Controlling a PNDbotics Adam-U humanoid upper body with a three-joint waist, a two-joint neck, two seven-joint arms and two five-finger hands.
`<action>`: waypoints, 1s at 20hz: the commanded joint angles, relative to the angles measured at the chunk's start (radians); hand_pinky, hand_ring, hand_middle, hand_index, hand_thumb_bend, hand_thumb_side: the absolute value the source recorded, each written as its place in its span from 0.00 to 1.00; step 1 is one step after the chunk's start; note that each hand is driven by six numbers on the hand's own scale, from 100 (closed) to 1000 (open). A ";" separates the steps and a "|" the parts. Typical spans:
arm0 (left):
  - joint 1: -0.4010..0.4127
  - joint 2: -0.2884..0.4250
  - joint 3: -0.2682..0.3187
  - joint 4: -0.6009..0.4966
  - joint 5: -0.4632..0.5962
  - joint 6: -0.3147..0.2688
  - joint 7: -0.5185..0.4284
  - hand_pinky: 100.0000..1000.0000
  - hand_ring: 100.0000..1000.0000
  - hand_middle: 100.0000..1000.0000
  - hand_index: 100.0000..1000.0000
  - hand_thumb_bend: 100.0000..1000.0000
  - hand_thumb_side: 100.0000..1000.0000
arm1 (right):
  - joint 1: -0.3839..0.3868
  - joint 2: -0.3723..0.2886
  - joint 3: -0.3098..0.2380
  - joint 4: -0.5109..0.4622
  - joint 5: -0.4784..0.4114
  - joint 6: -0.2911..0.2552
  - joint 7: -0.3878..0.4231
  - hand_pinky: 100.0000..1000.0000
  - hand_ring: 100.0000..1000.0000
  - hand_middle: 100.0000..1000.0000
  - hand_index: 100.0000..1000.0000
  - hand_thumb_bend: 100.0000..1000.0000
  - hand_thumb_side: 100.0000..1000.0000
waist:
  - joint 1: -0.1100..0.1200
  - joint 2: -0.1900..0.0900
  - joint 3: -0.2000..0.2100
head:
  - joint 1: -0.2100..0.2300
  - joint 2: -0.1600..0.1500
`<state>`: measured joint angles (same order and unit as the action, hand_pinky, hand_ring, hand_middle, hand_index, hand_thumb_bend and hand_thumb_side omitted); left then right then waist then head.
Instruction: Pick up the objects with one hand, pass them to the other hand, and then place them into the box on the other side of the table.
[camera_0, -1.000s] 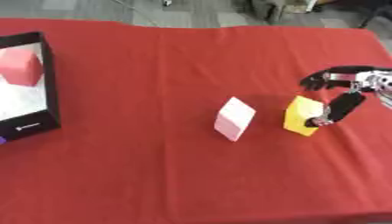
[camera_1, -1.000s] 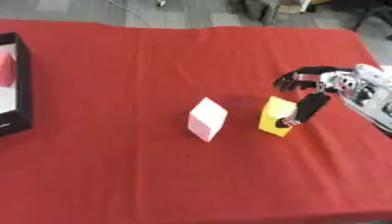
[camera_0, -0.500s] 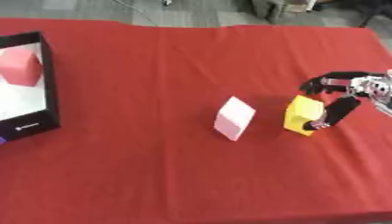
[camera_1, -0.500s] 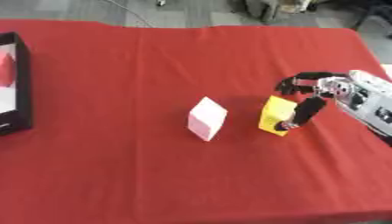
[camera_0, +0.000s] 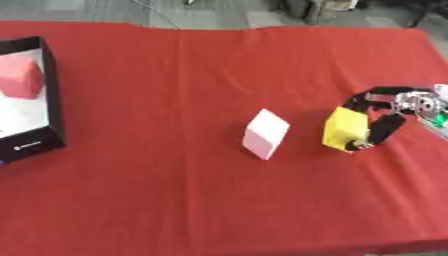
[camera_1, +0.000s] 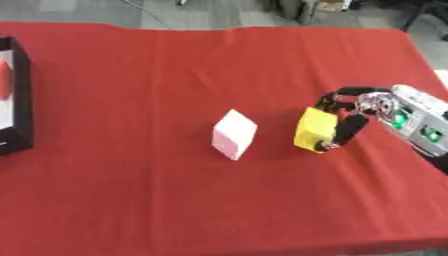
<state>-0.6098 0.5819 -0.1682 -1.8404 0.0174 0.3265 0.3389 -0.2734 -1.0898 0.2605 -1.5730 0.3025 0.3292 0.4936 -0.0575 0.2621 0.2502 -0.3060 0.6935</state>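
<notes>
Sitting at far left edge, black box (camera_0: 54, 95) holds a pink block (camera_0: 19, 77); open red surface (camera_0: 157, 200) around pale pink block (camera_0: 265, 134) mid-scene; right hand (camera_1: 350, 112) fingers curled round yellow block (camera_0: 345, 128) near right edge.

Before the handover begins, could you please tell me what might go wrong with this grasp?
1. The right hand curls round the yellow block only at its right side, so the block might slip or tip when lifted.
2. The pink block lies just left; a slipped block could knock it.
</notes>
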 joint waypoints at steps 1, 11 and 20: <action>-0.008 0.013 0.015 -0.020 0.001 -0.003 0.002 0.77 0.50 0.65 0.63 0.02 0.66 | -0.014 -0.019 -0.006 0.008 0.002 0.003 -0.008 0.91 0.89 0.82 0.91 0.46 0.19 | 0.004 -0.012 0.000 | -0.005 0.001; -0.003 0.009 0.016 -0.019 -0.002 -0.004 0.004 0.77 0.50 0.64 0.62 0.01 0.66 | -0.015 -0.002 -0.001 0.013 -0.054 0.018 -0.078 0.87 0.80 0.53 0.67 0.41 0.08 | 0.004 -0.010 -0.002 | -0.007 0.003; 0.000 0.011 0.018 -0.019 -0.002 -0.005 0.003 0.77 0.50 0.63 0.61 0.01 0.66 | -0.012 0.002 -0.021 -0.015 -0.121 0.053 -0.163 0.81 0.67 0.42 0.56 0.30 0.00 | 0.004 -0.012 -0.003 | -0.004 0.007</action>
<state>-0.5998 0.5739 -0.1633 -1.8404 0.0170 0.3244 0.3407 -0.2802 -1.0593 0.2597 -1.5713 0.1930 0.3774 0.3439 -0.0565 0.2655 0.2475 -0.3101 0.7005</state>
